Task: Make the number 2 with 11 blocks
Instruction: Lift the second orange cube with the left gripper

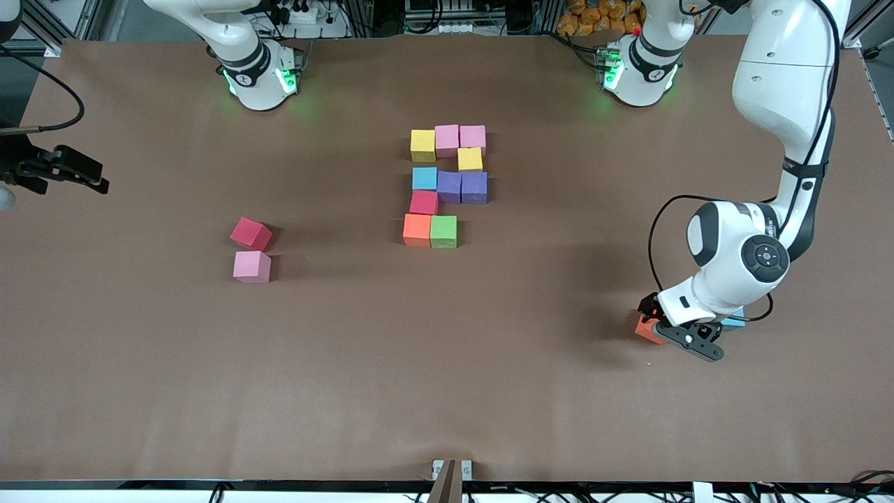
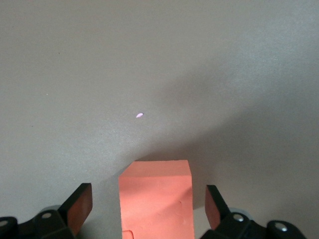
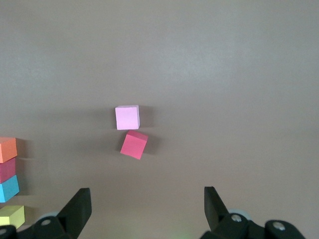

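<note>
Left gripper (image 1: 681,335) sits low at the table's near edge zone, toward the left arm's end, fingers (image 2: 79,206) spread wide around an orange foam cube (image 2: 155,196) without touching it; nothing grasped. A light blue foam cube (image 1: 735,322) peeks out beside it. Farther off, toward the right arm's end, a loose pink foam cube (image 1: 251,266) lies just nearer than a tilted red foam cube (image 1: 251,233). At table centre stands the unfinished multicoloured number 2 (image 1: 447,185). Right gripper (image 3: 147,211) waits, released, holding nothing.
</note>
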